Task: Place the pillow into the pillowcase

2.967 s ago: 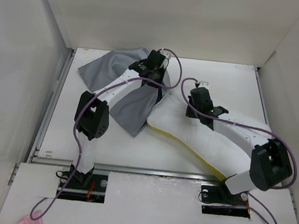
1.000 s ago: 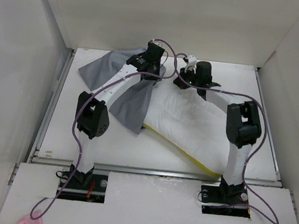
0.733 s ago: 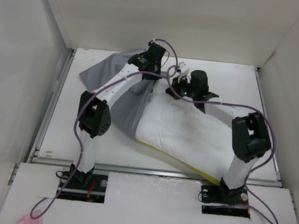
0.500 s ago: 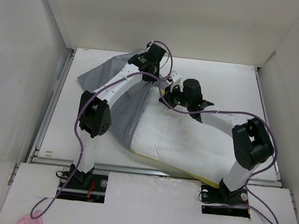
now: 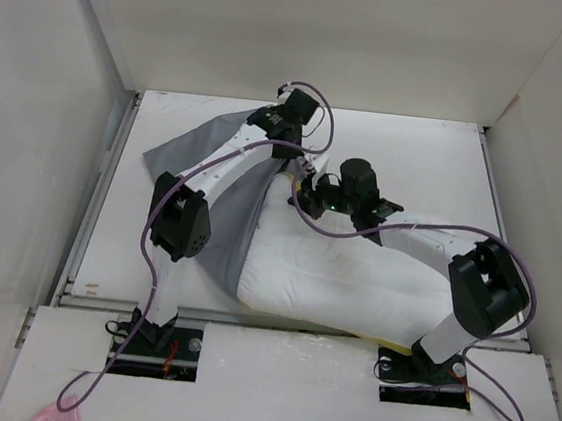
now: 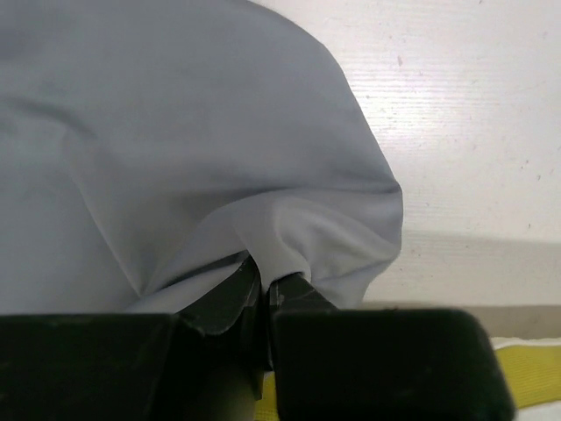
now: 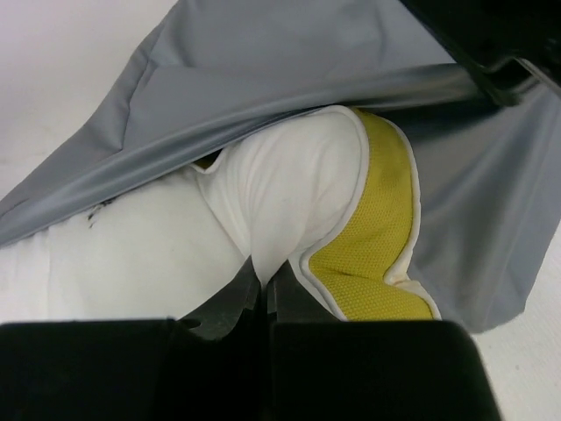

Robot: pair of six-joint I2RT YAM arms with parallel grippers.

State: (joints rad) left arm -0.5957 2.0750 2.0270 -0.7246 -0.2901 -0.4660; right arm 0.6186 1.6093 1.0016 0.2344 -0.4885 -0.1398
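The white pillow (image 5: 345, 273) with a yellow band lies across the table's near right. Its left corner sits inside the mouth of the grey pillowcase (image 5: 192, 146), which spreads to the far left. My left gripper (image 5: 291, 131) is shut on the pillowcase's upper edge (image 6: 263, 237) and holds it raised. My right gripper (image 5: 303, 188) is shut on a pinch of the pillow's corner (image 7: 280, 219), with the yellow band (image 7: 377, 237) beside the fingers and grey cloth (image 7: 289, 61) draped over it.
White walls (image 5: 46, 146) close the table on the left, back and right. A metal rail (image 5: 250, 318) runs along the table's near edge. Purple cables (image 5: 320, 124) loop above both arms.
My right gripper has dragged the pillow's corner leftward and nearer, into the pillowcase mouth. The pillow has swung left across the table. My left gripper keeps the grey edge lifted at the back.
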